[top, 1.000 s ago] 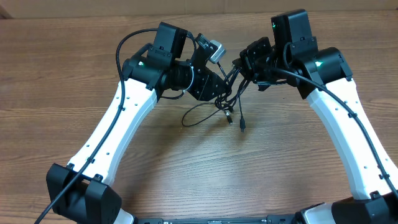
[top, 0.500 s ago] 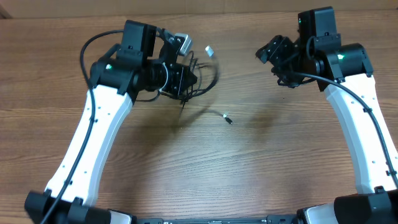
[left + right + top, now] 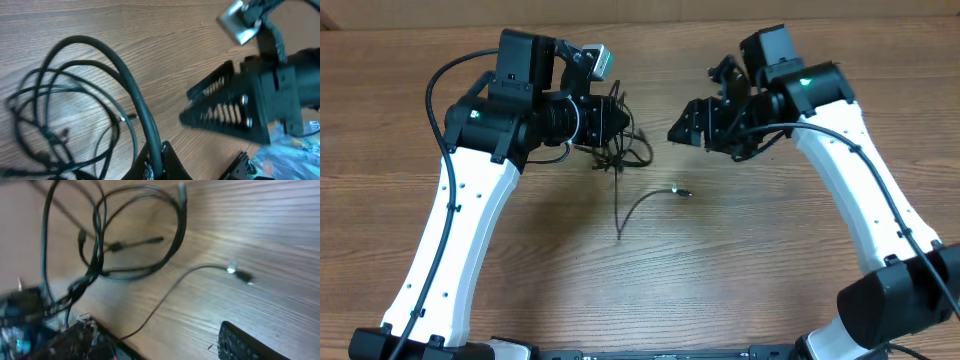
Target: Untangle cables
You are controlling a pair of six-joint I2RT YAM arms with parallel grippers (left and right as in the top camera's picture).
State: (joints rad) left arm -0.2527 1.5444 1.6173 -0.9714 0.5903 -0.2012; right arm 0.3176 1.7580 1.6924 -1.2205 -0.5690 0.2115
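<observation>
Near side: a broad bare stretch of brown wood-grain bench [image 3: 740, 290] lies between the 2 white arms [image 3: 480, 230]. This is the widest room for moving.

Mid-bench: 1 loose strand [image 3: 632, 210] of the thin black cables lies flat in a shallow curve. Its silver-grey plug tip [image 3: 682, 191] is at the right end, apart from both tools.

Further back, left: the other cables form a looped bundle [image 3: 617, 150] just under the left tool [image 3: 612, 126]. The left tool grips 1 cord of it. The left wrist view shows that cord [image 3: 142, 115] rising off the bench into the tool, with loops hanging above the wood beyond.

The right tool [image 3: 685, 130] faces the bundle across a gap of bare wood and touches no cable. Only the left wrist view shows its ribbed fingers [image 3: 220, 112], which are open. Both wrist views show plug ends [image 3: 150, 241] inside the loops, blurred.

Far: the bench's back edge runs close behind both tools, with little room there.
</observation>
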